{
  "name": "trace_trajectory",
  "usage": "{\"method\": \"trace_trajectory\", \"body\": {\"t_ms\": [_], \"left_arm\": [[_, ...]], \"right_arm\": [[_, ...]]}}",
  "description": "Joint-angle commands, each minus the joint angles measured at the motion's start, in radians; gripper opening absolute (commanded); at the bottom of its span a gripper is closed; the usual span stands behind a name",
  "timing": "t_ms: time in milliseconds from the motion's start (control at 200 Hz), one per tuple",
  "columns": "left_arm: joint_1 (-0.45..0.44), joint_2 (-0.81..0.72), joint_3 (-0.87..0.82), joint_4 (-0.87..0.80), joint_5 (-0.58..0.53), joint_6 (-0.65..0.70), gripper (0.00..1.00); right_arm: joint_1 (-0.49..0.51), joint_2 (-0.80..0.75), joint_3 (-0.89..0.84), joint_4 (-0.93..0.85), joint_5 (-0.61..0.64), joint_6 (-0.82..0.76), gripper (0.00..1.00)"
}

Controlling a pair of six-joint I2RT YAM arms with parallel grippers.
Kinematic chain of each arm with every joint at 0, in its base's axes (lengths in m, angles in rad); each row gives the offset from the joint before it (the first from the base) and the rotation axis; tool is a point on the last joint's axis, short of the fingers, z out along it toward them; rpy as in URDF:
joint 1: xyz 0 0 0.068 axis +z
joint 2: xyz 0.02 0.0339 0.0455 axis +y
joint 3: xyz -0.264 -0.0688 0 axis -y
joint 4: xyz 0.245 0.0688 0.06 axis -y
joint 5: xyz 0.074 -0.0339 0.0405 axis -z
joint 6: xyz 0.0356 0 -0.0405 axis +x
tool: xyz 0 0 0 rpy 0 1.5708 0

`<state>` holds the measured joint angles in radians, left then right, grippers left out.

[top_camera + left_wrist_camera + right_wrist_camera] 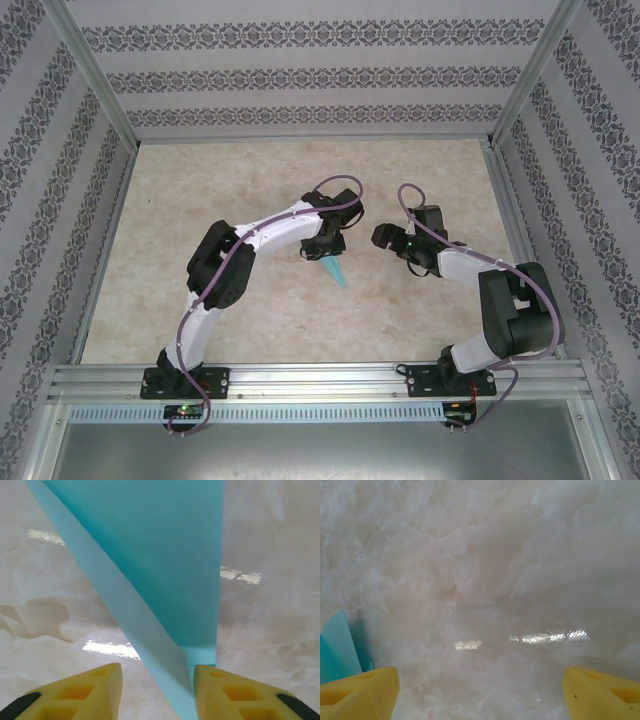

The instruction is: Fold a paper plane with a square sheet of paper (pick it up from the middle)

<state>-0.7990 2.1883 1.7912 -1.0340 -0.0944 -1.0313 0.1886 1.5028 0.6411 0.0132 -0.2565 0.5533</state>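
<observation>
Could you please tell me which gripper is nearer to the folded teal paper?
Left. The left gripper has the paper plane between its fingers; the right gripper sits apart, to the paper's right, fingers spread.

The table [200, 200] had a pale, marble-patterned top with glossy light reflections. Two arm bases [185, 382] sat bolted along its near edge. Patterned walls [300, 75] enclosed its other sides.

The paper plane [165, 565] is looking thin, smooth and matt. Under it, the table [485, 580] is shining like glossy marble stone. Beside the paper, yellow fingers [235, 692] are looking like plastic.
</observation>
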Motion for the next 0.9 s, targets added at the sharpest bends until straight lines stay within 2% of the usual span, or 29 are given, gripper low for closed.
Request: {"method": "trace_trajectory", "body": {"t_ms": [0,135,270,360,575,799,894], "left_arm": [[0.006,-0.029,-0.013,-0.019,0.002,-0.01,0.35],[0.014,-0.035,-0.017,-0.023,0.0,-0.015,0.28],[0.019,-0.055,-0.026,-0.016,-0.013,-0.013,0.14],[0.024,-0.09,-0.049,0.015,-0.009,0.007,0.0],[0.033,-0.26,-0.245,0.312,0.092,0.105,0.0],[0.071,-0.321,-0.452,0.653,0.313,0.161,0.0],[0.081,-0.309,-0.508,0.757,0.375,0.163,0.0]], "right_arm": [[-0.005,-0.002,0.002,0.018,-0.009,0.013,0.85],[-0.006,-0.001,0.002,0.018,-0.007,0.015,0.85],[-0.006,-0.001,0.002,0.02,-0.012,0.014,0.85],[-0.008,-0.01,-0.001,0.027,-0.02,0.011,0.85],[-0.015,-0.101,-0.075,0.182,-0.157,0.007,0.81],[0.001,-0.179,-0.029,0.048,-0.16,0.002,0.81],[0.041,-0.196,-0.015,-0.007,-0.148,0.013,0.77]]}}
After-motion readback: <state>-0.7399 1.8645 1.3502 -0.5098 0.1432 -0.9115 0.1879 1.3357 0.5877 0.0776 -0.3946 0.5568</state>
